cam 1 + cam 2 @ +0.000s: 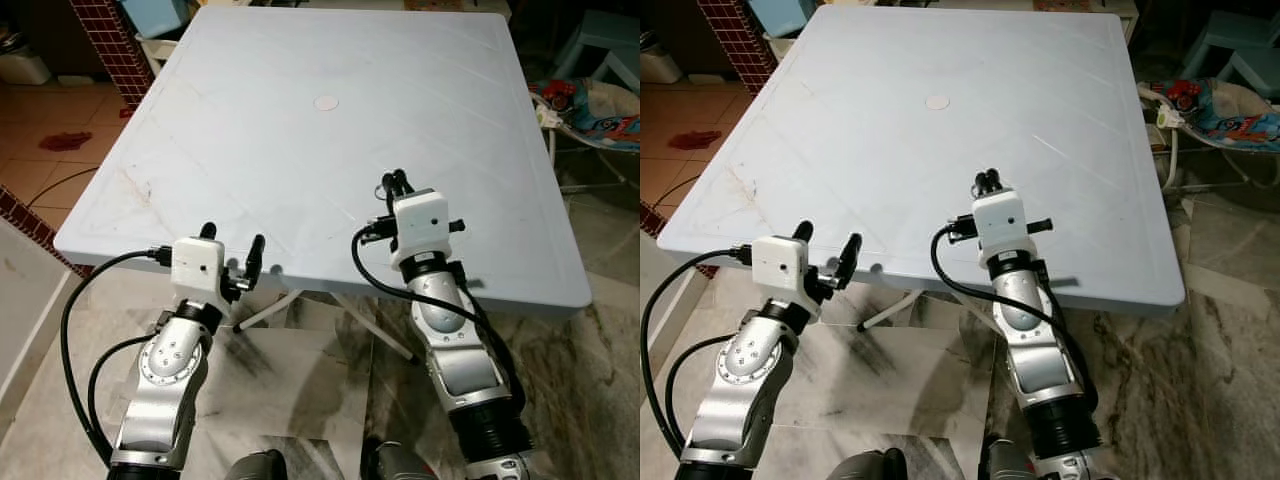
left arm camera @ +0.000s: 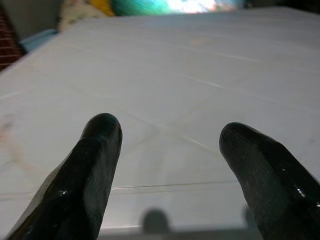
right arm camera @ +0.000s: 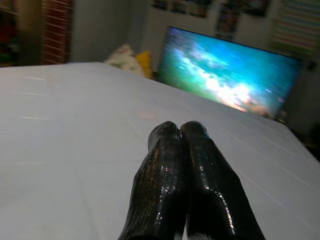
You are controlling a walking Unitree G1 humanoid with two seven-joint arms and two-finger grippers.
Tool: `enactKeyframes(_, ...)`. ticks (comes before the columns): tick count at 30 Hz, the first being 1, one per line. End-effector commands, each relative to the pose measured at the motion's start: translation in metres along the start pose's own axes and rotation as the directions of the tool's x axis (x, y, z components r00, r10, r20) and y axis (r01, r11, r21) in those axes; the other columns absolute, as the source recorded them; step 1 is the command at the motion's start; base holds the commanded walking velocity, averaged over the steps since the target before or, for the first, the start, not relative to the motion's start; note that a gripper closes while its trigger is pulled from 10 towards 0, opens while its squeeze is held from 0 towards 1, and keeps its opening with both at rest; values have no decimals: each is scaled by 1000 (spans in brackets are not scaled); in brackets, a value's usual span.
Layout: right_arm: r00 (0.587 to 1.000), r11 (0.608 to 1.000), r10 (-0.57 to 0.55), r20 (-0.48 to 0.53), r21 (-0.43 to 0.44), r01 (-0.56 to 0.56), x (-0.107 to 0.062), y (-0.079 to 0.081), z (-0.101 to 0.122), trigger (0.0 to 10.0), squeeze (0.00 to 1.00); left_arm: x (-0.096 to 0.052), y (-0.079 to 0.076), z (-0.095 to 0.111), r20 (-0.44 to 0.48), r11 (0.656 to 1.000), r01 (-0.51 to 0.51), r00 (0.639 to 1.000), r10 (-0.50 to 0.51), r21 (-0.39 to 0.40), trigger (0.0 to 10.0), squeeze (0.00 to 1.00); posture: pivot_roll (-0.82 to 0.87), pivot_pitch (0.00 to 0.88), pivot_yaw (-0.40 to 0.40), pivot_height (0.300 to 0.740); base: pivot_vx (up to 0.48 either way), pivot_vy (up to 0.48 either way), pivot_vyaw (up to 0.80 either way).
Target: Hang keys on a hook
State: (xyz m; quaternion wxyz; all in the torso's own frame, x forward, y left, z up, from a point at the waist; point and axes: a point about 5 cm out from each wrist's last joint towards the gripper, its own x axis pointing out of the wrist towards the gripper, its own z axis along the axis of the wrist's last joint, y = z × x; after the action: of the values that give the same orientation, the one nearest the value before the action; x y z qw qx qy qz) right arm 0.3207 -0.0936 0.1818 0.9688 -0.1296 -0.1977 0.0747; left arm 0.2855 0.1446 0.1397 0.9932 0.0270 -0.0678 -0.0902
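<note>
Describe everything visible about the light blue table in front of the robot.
The table is a square, pale blue top that looks like moulded plastic, with rounded corners, a raised rim and faint diagonal lines crossing it. A small round plug sits at its centre. Brownish smudges mark the robot's near left part. White legs show under the near edge, standing on marbled floor tiles. The left gripper, open, sits at the near edge; the right gripper, shut, is over the top. No keys or hook can be seen on it.
</note>
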Motion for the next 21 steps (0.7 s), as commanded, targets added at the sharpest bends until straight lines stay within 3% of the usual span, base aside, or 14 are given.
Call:
enactKeyframes(1,999,999,35,33,9,-35,2,9,9,10000,0,-5,6,-8,-31,999,-35,999,36,14,10000,0,8,160,59,740,0,0,800)
enactKeyframes(21,993,992,115,15,41,-115,-4,16,9,10000,0,-4,16,-19,-81,981,-177,980,183,75,10000,0,-10,165,32,740,0,0,800)
